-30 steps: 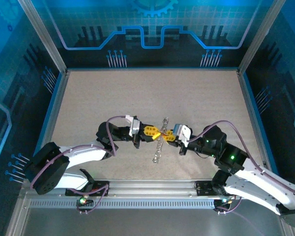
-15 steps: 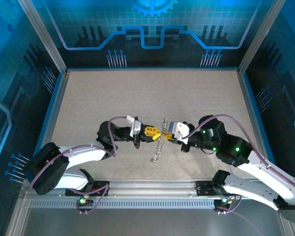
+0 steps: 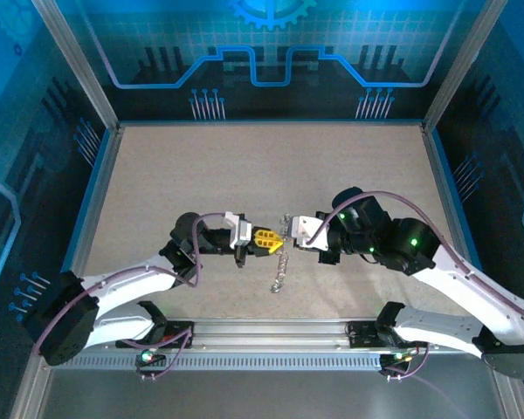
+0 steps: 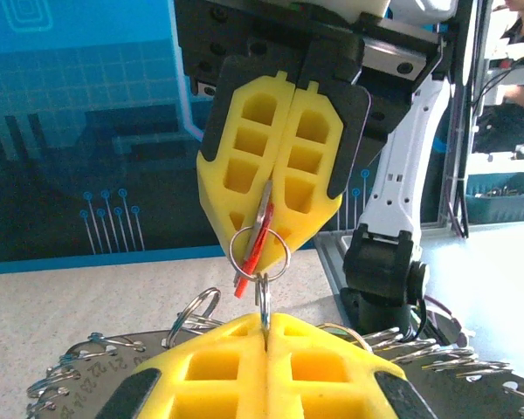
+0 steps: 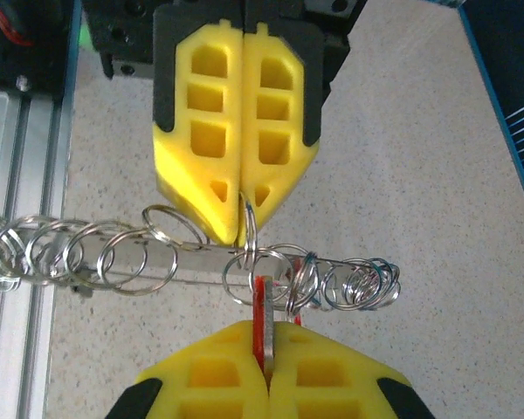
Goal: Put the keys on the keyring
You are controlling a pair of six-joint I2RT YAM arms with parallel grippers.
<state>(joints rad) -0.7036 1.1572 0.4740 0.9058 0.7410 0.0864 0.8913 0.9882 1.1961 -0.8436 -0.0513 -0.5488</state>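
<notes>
The keyring hangs between the two grippers as a chain-like string of silver loops. In the right wrist view the keyring runs across the frame above the table. My left gripper is shut on one thin loop of it, seen edge-on. Directly opposite, my right gripper is shut on a small silver key with a red head. A small ring at that key links with the loop held by the left gripper. From above, the left gripper and right gripper meet tip to tip at mid-table.
A beige table is fenced by blue side rails and blue patterned walls. An aluminium rail with both arm bases runs along the near edge. The right arm's elbow rises at right of centre.
The right arm's elbow has swung up and toward the centre. The left arm's shoulder has dropped back to the left. Both grippers stay shut, tip to tip, near the same spot.
</notes>
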